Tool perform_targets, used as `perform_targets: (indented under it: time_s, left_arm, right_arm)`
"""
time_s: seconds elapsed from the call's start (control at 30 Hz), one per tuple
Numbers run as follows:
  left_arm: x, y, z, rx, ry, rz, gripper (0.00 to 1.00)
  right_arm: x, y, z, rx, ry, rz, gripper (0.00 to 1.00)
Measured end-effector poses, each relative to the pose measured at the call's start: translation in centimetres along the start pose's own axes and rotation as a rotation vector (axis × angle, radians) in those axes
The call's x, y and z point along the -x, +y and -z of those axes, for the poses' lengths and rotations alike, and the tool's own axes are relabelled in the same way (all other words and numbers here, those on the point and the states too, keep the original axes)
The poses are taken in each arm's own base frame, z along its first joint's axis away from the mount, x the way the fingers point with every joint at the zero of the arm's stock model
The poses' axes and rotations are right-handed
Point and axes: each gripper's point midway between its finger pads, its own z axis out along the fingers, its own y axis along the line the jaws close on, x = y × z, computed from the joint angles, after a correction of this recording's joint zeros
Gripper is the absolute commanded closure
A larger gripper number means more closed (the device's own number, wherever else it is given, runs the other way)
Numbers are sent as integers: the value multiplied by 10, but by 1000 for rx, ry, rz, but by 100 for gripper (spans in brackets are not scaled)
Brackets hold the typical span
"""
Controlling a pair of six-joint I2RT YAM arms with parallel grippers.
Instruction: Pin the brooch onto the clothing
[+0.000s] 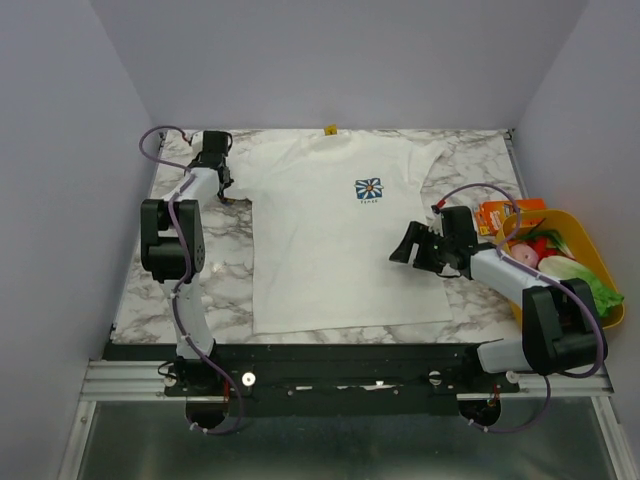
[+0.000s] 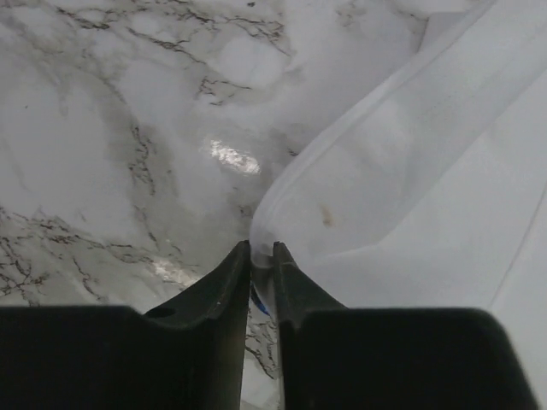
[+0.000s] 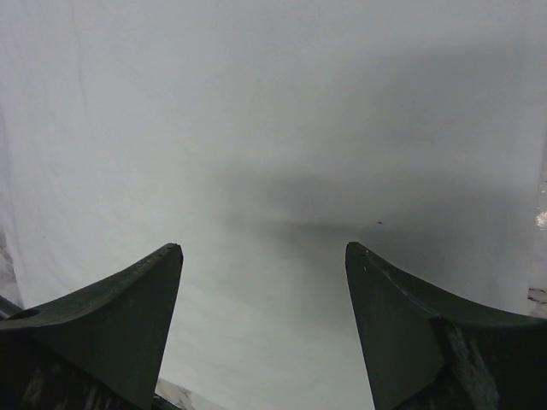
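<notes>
At the sleeve hem on the robot's left, the left gripper [image 2: 261,250] stands nearly closed. Whether it nips the white short-sleeved T-shirt [image 1: 320,260] cannot be told. The right gripper [image 3: 263,248] hangs wide open and empty over the shirt, which lies flat on the marble-patterned bench [image 1: 215,270]. The small round brooch seems to show at the left gripper's fingertips. The step looks like smoothing the cloth; next the brooch must be pinned to the shirt.
</notes>
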Motion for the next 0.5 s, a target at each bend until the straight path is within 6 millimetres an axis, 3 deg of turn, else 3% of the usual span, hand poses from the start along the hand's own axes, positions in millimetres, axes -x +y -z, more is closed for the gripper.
perform_targets:
  time_s: [0.07,0.2,0.33,0.5]
  left_arm:
    - [-1,12,-1,13,-4,29,54]
    - [3,20,-2,19,-21,64,27]
    - [5,26,-4,20,-30,90,21]
    - [-11,39,17,-5,-30,113,25]
  right_arm:
    - [-1,1,0,3,3,2,15]
    - [-3,3,-1,8,8,8,15]
    - [-4,5,-1,12,12,14,15]
    - [-6,9,-1,19,15,24,15]
